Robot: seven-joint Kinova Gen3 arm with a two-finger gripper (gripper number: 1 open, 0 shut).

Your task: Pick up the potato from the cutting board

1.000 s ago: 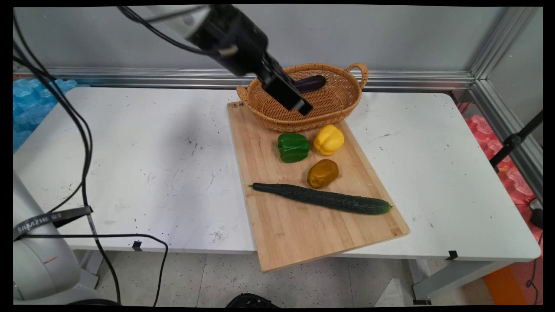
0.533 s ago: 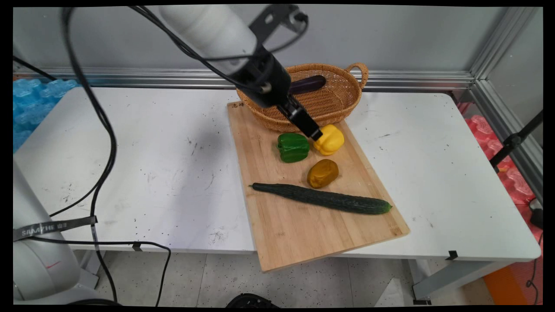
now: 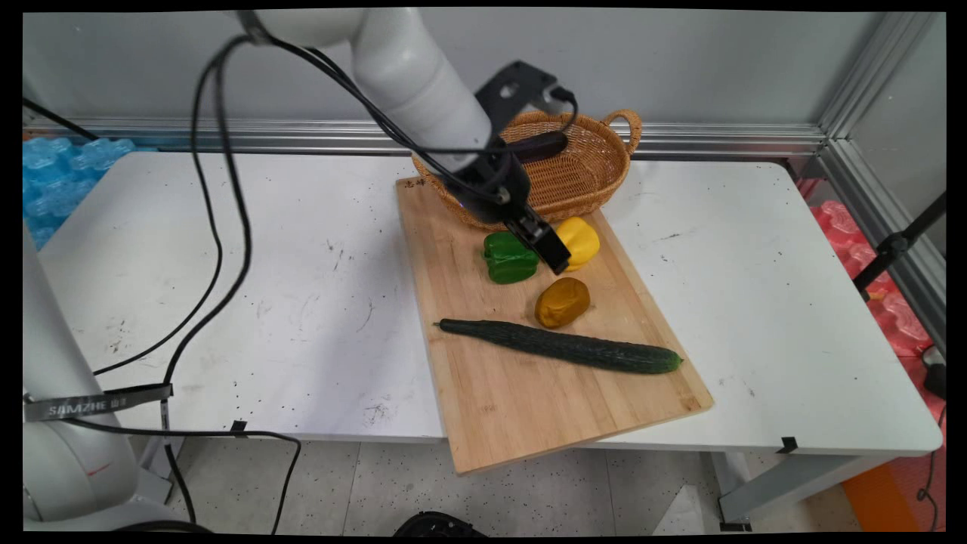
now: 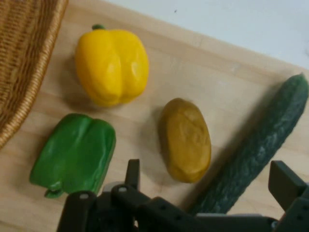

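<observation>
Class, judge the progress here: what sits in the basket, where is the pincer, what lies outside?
Done: one aubergine lies in the basket. In hand: nothing; the open pincer hangs near the green pepper and yellow pepper. Left on the board: both peppers, the potato, the cucumber.

Open gripper [image 4: 207,181] above brown potato [image 4: 185,140], beside cucumber [image 4: 256,150].

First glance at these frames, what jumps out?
The black claw hangs low over the wooden cutting board, open and empty, between the green pepper and the yellow pepper. In front of them on the board lie a brownish potato and a long dark cucumber. At the board's far end stands a wicker basket with a dark eggplant in it.
</observation>
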